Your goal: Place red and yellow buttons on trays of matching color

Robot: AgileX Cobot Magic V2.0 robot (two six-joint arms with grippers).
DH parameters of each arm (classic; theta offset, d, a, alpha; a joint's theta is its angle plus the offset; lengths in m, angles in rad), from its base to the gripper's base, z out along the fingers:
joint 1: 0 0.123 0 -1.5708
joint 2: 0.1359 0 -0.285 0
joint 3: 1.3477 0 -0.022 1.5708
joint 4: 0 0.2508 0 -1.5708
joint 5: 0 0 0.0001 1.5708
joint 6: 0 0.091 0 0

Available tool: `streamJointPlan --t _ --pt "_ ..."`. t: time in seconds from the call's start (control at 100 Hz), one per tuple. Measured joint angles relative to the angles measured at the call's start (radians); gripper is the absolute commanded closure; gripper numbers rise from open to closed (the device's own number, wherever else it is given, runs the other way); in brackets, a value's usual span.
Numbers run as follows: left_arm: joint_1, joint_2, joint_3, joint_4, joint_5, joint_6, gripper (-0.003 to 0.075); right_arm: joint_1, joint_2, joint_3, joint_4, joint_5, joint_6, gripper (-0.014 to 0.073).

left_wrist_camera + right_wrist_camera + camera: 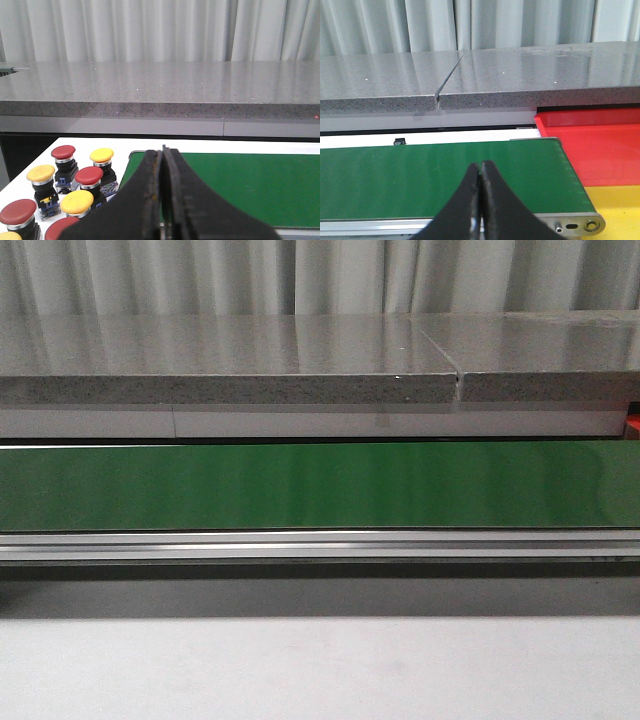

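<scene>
In the left wrist view several red and yellow buttons stand upright on a white surface beside the end of the green belt (250, 185); among them are a red button (89, 176) and a yellow button (101, 156). My left gripper (163, 150) is shut and empty, hanging over the belt's end to the right of the buttons. The right wrist view shows the red tray (600, 150) and, nearer, the yellow tray (615, 212) past the belt's other end. My right gripper (480, 166) is shut and empty above the belt (420, 180). Neither gripper shows in the front view.
A grey speckled counter (230, 365) runs behind the belt (320, 485) with a seam (458, 375) at the right. An aluminium rail (320, 545) edges the belt's near side. A white table surface (320, 670) lies in front.
</scene>
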Motion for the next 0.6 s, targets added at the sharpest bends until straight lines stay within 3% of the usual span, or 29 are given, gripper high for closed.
streamJointPlan --t 0.6 --pt "0.000 0.000 0.000 0.000 0.008 0.000 0.0741 0.000 0.000 0.000 0.000 0.000 0.000 0.0659"
